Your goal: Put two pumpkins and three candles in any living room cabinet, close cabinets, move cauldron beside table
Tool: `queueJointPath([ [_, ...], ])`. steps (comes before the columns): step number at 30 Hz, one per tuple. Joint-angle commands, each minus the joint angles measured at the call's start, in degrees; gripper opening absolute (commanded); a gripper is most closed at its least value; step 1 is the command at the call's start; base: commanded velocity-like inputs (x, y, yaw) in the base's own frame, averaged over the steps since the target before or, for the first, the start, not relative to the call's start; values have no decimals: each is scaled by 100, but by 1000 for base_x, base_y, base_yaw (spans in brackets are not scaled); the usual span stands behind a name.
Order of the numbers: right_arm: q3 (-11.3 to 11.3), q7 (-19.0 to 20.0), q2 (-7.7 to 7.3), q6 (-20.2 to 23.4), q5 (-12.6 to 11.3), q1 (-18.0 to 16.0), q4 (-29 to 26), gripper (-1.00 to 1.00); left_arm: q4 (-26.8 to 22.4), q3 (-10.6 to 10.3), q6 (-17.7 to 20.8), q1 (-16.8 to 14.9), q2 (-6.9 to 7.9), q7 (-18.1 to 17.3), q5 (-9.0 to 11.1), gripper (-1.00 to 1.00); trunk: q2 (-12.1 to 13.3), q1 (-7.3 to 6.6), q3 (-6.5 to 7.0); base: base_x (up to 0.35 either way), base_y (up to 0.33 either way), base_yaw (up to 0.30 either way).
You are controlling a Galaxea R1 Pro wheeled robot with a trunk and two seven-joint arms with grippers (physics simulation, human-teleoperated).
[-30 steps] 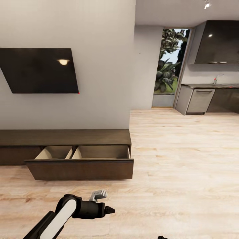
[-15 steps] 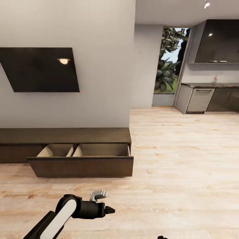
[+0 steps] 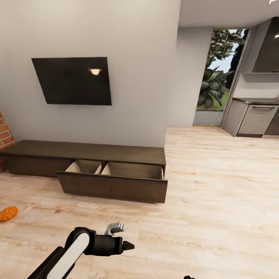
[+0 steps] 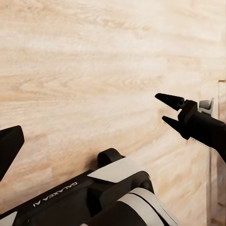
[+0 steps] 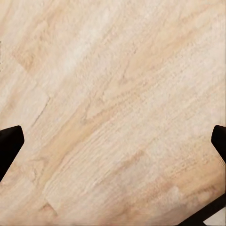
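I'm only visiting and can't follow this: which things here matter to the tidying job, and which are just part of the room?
Job:
pumpkin on the floor
cabinet, one drawer open

Just there:
television on the wall
kitchen units
garden doorway

I see the cabinet [image 3: 83, 152], a long low dark-brown unit against the wall, with 1 wide drawer [image 3: 112, 186] pulled open, its pale interior empty. 1 small orange pumpkin [image 3: 7, 213] lies on the floor, well left of that drawer.
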Motion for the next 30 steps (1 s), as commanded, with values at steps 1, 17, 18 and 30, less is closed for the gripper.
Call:
queueJointPath([
  [1, -45, 41, -4, -39, 8, -7, 17, 100, -4, -13, 6, -7, 3, 58, 60, 100, -3, -1, -5, -37, -70, 291],
  [17, -46, 38, -4, -184, 418, -7, 17, 100, -4, 4, 6, -7, 3, 58, 60, 100, -3, -1, -5, -4, -7, 274],
  [18, -46, 38, -4, -184, 425, -7, 17, 100, -4, 4, 6, -7, 3, 58, 60, 100, -3, -1, -5, 0, 0, 280],
  [30, -46, 33, -4, -211, 440, -7, 17, 100, -4, 23, 3, -7, 3, 58, 57, 100, -3, -1, -5, 0, 0, 289],
])
